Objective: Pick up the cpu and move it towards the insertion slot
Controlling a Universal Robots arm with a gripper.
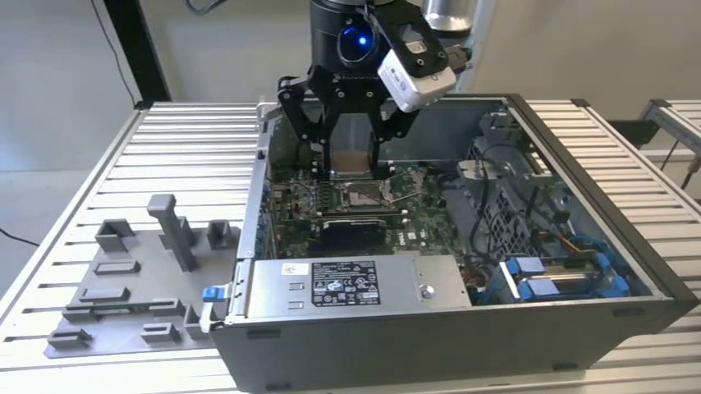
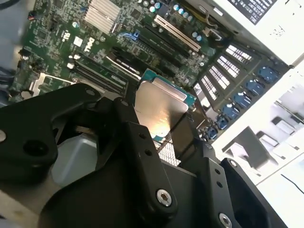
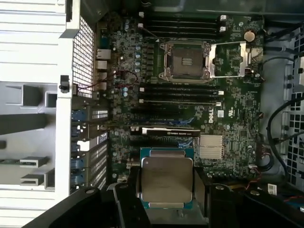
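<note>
- A table (image 1: 197, 139) topped with ribbed aluminium slats fills most of the room in front of me; its pale metal catches a soft sheen along the ridges.
- The same slats (image 3: 28, 42) appear in the first wrist view, bright and almost white.
- Behind the table's far edge stands a plain, pale wall (image 1: 55, 66), evenly lit.
- A thick black upright (image 1: 139, 49) leans across that wall near the table's far corner, at the exterior view's left.
- Beside the table on that side lies a smooth light-grey floor (image 1: 28, 205), with a thin dark cable (image 1: 11, 236) on it.
- At the exterior view's right, set apart from the first, a second slatted table (image 1: 677, 113) begins.
</note>
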